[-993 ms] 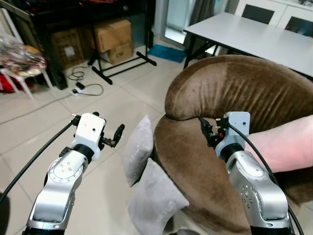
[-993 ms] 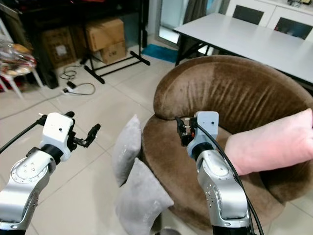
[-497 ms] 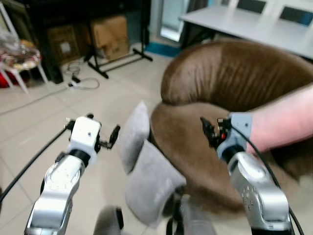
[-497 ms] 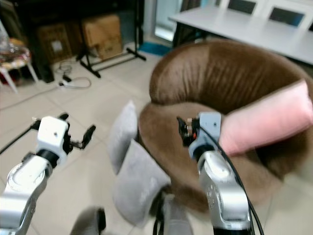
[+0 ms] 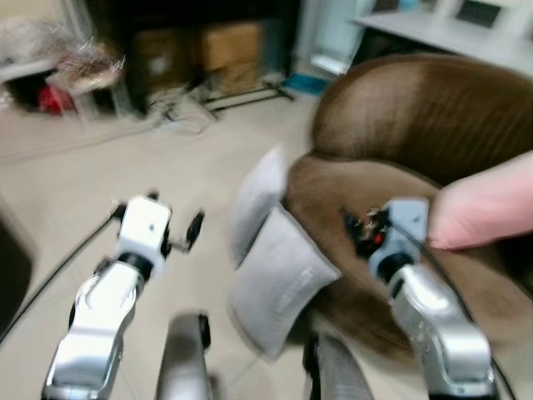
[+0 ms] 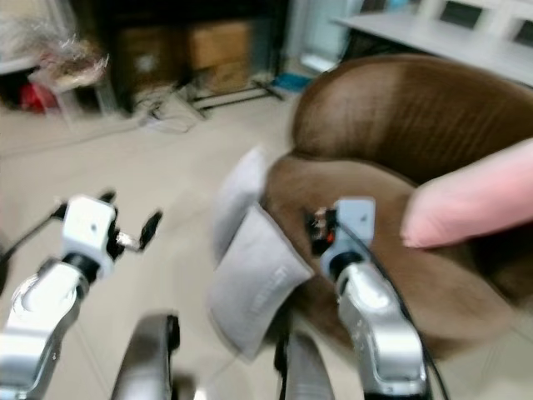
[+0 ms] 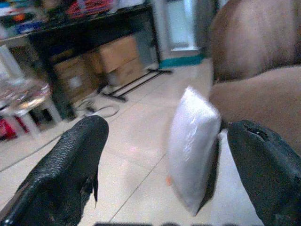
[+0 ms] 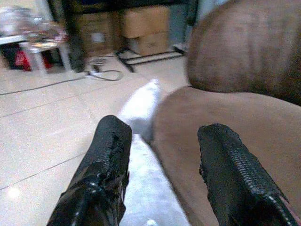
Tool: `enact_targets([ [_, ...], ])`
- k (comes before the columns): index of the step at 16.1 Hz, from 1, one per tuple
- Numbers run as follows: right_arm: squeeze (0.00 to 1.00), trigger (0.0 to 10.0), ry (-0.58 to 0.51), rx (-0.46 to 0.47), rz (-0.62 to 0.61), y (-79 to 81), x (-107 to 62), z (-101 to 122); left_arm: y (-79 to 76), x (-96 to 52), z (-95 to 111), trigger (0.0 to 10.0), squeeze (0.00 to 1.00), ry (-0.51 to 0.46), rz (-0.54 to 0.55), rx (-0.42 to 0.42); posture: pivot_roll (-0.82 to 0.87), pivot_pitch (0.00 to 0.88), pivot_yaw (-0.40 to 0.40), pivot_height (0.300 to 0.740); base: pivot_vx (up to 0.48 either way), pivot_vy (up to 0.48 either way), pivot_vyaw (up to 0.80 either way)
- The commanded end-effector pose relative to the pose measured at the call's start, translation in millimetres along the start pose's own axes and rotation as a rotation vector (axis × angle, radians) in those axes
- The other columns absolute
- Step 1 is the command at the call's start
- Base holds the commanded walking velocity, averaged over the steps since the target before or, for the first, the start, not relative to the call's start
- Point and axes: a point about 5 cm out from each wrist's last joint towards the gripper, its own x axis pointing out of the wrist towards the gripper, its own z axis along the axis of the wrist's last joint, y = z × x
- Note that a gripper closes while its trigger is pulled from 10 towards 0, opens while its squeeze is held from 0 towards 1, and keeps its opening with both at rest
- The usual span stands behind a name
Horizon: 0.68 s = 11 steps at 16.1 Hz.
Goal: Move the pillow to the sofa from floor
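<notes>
Pillows are what I am after — two grey ones stand on the floor, leaning against the front of the brown sofa (image 5: 433,125). The near pillow (image 5: 279,283) tips back against the seat edge, and the far pillow (image 5: 258,200) stands just behind it, also touching the sofa. They stay up because the sofa props them; I think they would flop flat if it were not there. A pink pillow (image 5: 487,204) already lies on the sofa seat, so that one needs no help.

My left pincer (image 5: 193,231) hangs in the air beside the sofa, out over the bare floor, near the far pillow but not touching it. Its fingers (image 7: 70,165) are spread wide with nothing between them, and the far pillow sits right in the gap ahead. My right pincer (image 5: 356,231) is up over the sofa seat, fingers (image 8: 106,160) apart and holding nothing too — it looks down along the sofa's front edge at the pillows.

Everything looks smeary, so I guess I am walking or bending. No pillow is lifted yet. I think my arms are held out in front so I can squeeze a soft pillow from both sides.
</notes>
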Motion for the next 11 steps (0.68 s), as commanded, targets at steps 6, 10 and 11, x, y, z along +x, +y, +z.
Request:
enact_targets([
  [6,0.00,10.0,0.019,-0.050,0.005,2.3,1.4,-3.7,-1.5,0.7,-2.1,10.0,0.00,0.015,-0.023,-0.001,-0.07,0.000,-0.062,0.571,0.000,0.000,0.38],
  [10,0.00,10.0,0.024,-0.044,-0.011,-0.1,0.7,-5.4,-1.0,0.3,-2.5,10.0,0.00,0.017,-0.027,0.003,-0.07,0.000,-0.060,0.571,0.000,0.000,0.00],
  [11,0.00,10.0,0.024,-0.057,-0.003,0.5,0.7,-5.2,-1.2,0.5,-2.5,10.0,0.00,0.016,-0.028,0.003,-0.07,0.000,-0.060,0.571,0.000,0.000,0.00],
])
